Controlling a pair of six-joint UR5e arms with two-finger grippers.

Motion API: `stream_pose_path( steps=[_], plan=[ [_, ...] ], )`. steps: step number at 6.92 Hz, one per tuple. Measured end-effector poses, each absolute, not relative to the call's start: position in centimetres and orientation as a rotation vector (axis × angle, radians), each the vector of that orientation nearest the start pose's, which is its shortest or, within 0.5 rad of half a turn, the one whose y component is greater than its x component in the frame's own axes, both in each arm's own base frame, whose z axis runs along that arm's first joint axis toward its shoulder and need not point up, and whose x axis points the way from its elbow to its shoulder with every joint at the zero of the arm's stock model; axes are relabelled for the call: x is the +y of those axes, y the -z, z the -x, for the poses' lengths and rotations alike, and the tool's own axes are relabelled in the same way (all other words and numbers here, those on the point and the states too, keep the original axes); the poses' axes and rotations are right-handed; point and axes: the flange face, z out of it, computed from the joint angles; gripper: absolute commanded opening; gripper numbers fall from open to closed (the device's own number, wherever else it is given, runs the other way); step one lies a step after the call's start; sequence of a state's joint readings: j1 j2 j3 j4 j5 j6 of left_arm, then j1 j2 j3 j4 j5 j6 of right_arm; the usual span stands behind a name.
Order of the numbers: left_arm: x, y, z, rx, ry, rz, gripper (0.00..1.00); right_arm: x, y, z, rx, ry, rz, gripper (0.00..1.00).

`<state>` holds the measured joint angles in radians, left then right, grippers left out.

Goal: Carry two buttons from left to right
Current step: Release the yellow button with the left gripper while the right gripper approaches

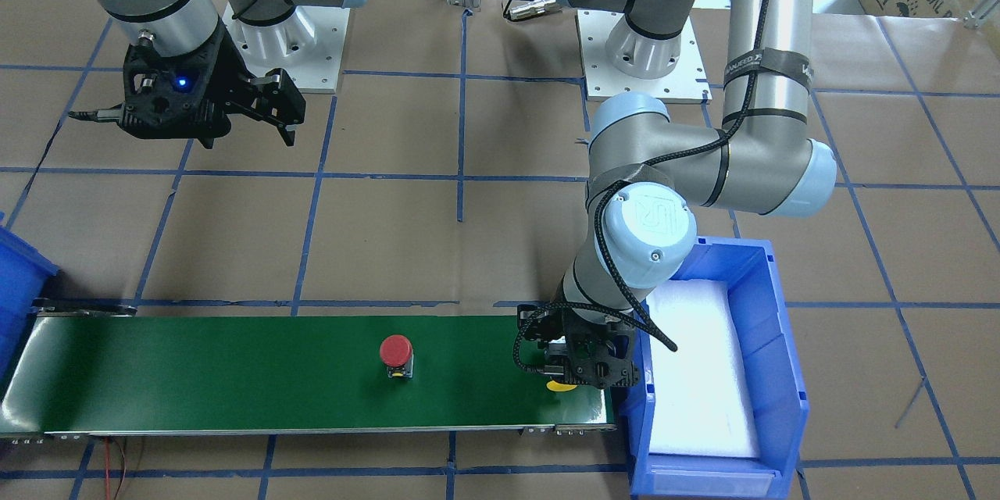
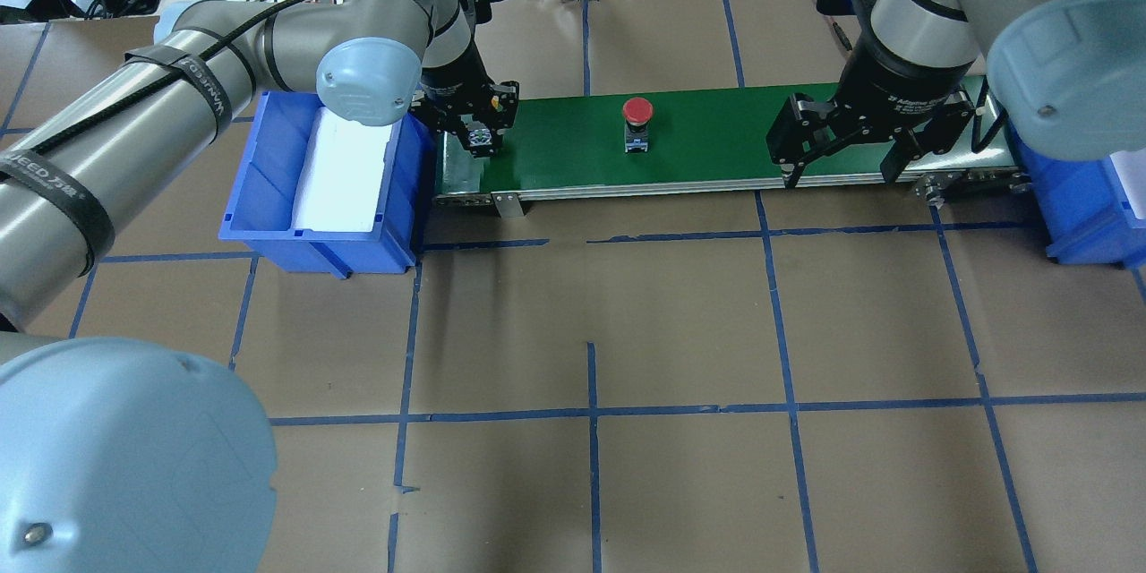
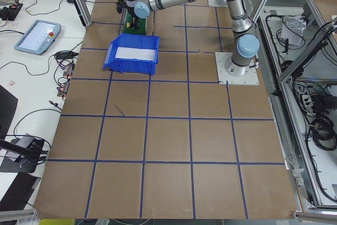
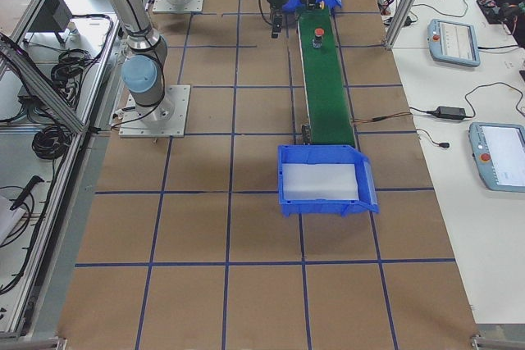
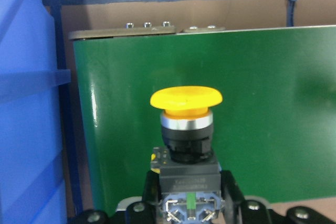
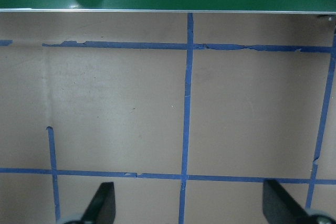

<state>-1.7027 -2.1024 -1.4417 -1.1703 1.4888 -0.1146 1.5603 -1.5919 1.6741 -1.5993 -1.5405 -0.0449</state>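
Left gripper [image 5: 188, 199] is closest, and its fingers [image 5: 149, 193] press on both sides of the yellow button [image 5: 186, 109], pinching its black body. It holds the button low over the left end of the green belt [image 5: 262, 129]; I cannot tell if the button touches the belt. Just beside that end is the left blue bin [image 2: 269, 152], where only white padding shows. Further along, the red button [image 2: 637, 118] stands upright in the middle of the belt. The right gripper [image 2: 840, 172] hangs near the belt's right end, fingers spread wide, holding nothing. The right blue bin [image 2: 1074, 215] sits past that end on the bench [image 2: 591, 331]. I think both buttons are out of the left bin, but neither is at the right side yet.
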Motion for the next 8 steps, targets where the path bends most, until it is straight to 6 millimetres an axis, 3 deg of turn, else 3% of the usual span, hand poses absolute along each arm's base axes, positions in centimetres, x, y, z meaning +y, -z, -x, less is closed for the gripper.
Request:
stream_pose_path(
  steps=[2, 5, 8],
  plan=[
    [-64.9, -26.9, 22.9, 3.222, -0.023, -0.026, 0.82, -49.1, -45.1, -13.4, 3.108, -0.06, 0.052, 1.0],
    [-64.9, -27.0, 22.9, 3.226, -0.001, -0.018, 0.96, -57.1, -46.0, -16.8, 3.105, 0.037, 0.119, 1.0],
    [-62.5, -31.7, 22.4, 3.221, 0.054, -0.138, 0.99, -60.9, -41.8, -18.1, 3.112, -0.008, 0.108, 1.0]
  ],
)
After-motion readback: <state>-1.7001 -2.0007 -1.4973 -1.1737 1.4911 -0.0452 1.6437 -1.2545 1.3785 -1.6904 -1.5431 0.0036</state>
